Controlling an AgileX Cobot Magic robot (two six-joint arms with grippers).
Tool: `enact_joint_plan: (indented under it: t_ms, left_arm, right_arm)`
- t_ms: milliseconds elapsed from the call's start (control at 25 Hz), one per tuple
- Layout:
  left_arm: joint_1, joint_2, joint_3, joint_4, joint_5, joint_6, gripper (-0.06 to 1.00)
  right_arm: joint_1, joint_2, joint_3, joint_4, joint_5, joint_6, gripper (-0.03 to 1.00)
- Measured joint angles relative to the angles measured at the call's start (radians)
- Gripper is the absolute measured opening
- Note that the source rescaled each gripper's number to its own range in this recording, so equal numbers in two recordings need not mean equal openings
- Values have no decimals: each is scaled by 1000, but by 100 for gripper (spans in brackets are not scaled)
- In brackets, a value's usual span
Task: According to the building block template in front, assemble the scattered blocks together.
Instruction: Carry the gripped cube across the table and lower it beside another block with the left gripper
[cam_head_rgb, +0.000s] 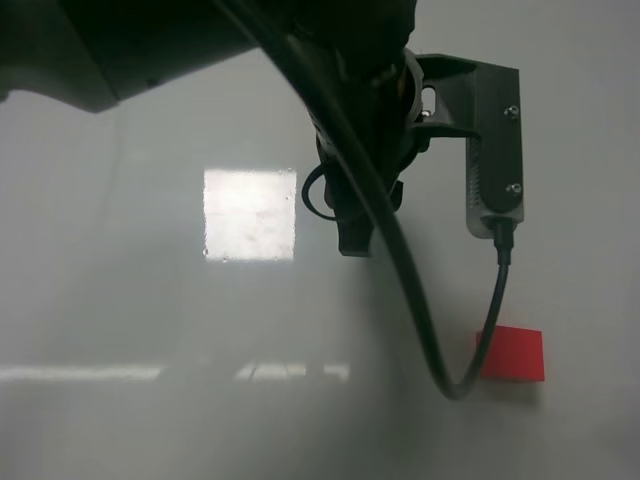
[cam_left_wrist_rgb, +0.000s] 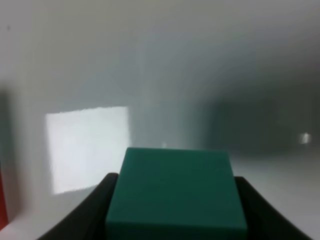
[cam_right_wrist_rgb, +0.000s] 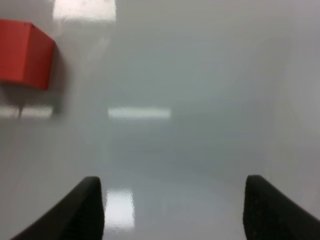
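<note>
In the left wrist view my left gripper is shut on the teal-green cube, which fills the gap between its dark fingers high above the table. The loose red cube rests on the table at the right of the overhead view, and also shows ahead of my right gripper, off to one side. My right gripper is open with nothing between its fingers. The building block template is out of view. From overhead, the teal-green cube is hidden.
A dark arm with a wrist camera mount and a looping cable hangs over the middle of the glossy white table. A bright square reflection lies on the table. A thin red sliver shows at one edge of the left wrist view.
</note>
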Motion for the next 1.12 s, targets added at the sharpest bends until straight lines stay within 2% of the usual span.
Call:
enact_joint_plan:
  t_ms: [400, 640, 1120]
  left_arm:
    - [-4, 60, -6, -5, -15, -31, 0]
    - [-4, 89, -6, 24, -47, -46, 0]
    - [24, 104, -14, 15, -73, -52, 0]
  right_arm:
    - [0, 0, 0, 0, 0, 0, 49]
    - [0, 0, 0, 0, 0, 0, 49]
    - [0, 0, 0, 0, 0, 0, 49]
